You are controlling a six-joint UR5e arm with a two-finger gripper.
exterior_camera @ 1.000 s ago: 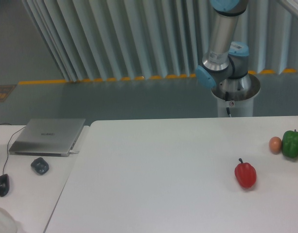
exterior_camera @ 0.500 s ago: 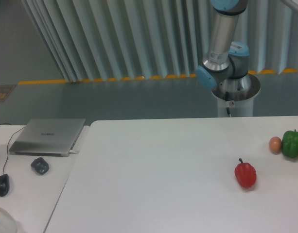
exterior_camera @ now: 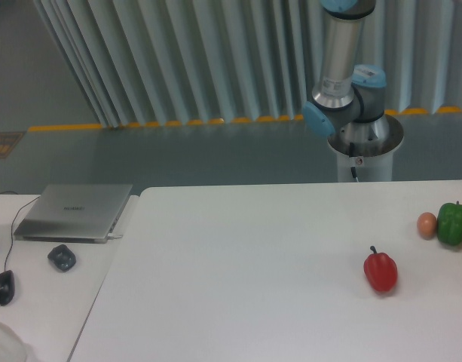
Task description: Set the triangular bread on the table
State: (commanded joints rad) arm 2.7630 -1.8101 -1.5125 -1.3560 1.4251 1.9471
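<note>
Near left corner: we note a pale rounded object [exterior_camera: 3, 343] cut off by the frame edge; we cannot identify it.
Side desk: we record a smaller white desk [exterior_camera: 57, 302] at left, standing just beside the main table.
Black mouse: it [exterior_camera: 1, 286] lies near the left edge of the desk, with a thin cable running up from it.
Grey mouse: it [exterior_camera: 62, 257] lies just right of the black one and in front of the laptop.
Laptop: closed, silver [exterior_camera: 74, 212], flat on the far part of the desk.
Table: large white top [exterior_camera: 238, 279] with a rounded far-left corner, filling most of the view.
Red bell pepper: it [exterior_camera: 380, 271] lies on the right part of the table, stem toward the far side, well apart from the other produce.
Brown egg: it [exterior_camera: 426, 225] rests near the right edge, touching or just beside the green pepper; we cannot tell which.
Green bell pepper: it [exterior_camera: 454, 222] stands at the right edge of the frame.
Triangular bread: we do not find it anywhere in this view.
Arm: the base and blue-capped joints [exterior_camera: 344, 113] rise behind the far edge of the table, upper links leaving the frame at top.
Gripper: out of frame, so whether it is released or clenched cannot be judged.
Background: grey floor with a yellow striped line [exterior_camera: 163, 124] and a pleated curtain [exterior_camera: 185, 53] behind.
</note>
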